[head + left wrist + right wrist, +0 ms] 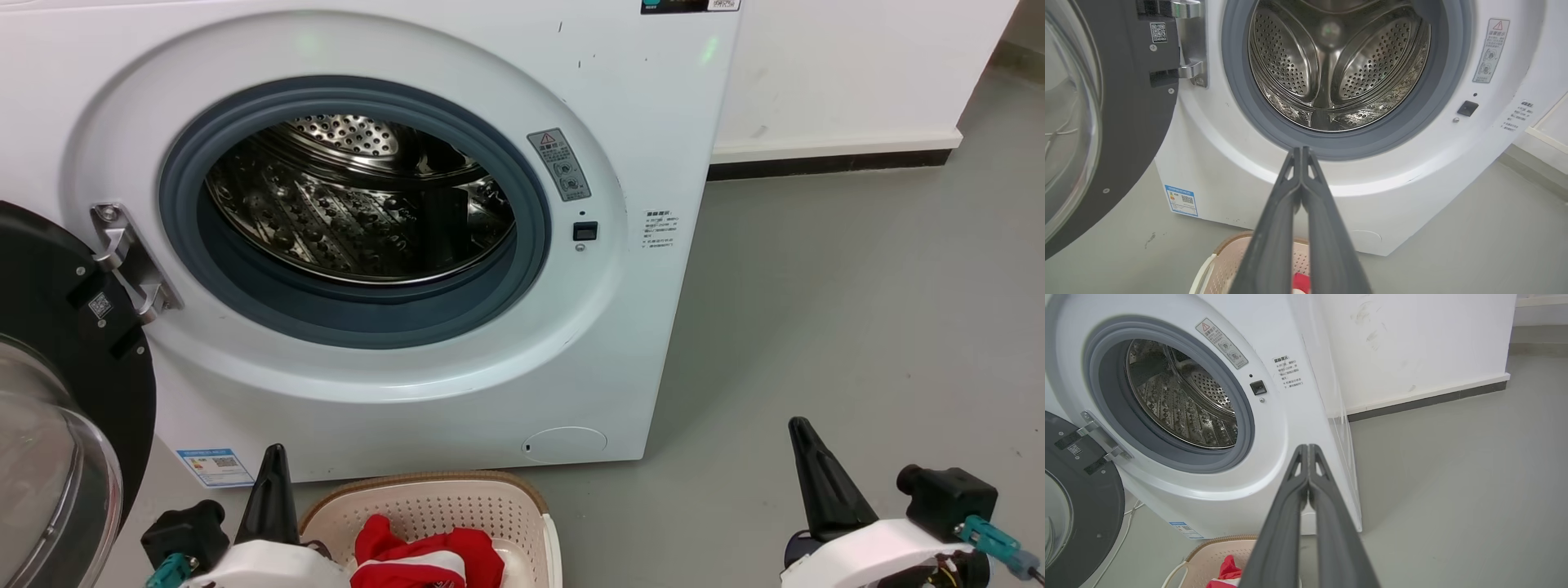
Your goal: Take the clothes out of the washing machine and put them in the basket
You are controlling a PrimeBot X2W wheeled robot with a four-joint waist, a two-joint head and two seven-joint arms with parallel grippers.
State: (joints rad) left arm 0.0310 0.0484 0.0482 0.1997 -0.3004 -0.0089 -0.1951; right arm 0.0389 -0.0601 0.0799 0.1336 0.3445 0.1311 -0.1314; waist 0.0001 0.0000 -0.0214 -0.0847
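Bright red striped fabric clothes (424, 559) lie in the cream perforated basket (424, 482) before the white washing machine (645, 131), with the left gripper (1301, 150) and right gripper (1308, 446) jaws pressed together, empty.

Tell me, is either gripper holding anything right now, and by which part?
Nothing is held. The left gripper and the right gripper are both shut empty, fingers pressed together; the clothes lie in the basket.

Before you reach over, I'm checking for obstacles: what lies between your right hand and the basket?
Bare grey floor, nothing else, lies between the right hand and the basket, as the head view shows. The clothes lie inside the basket.
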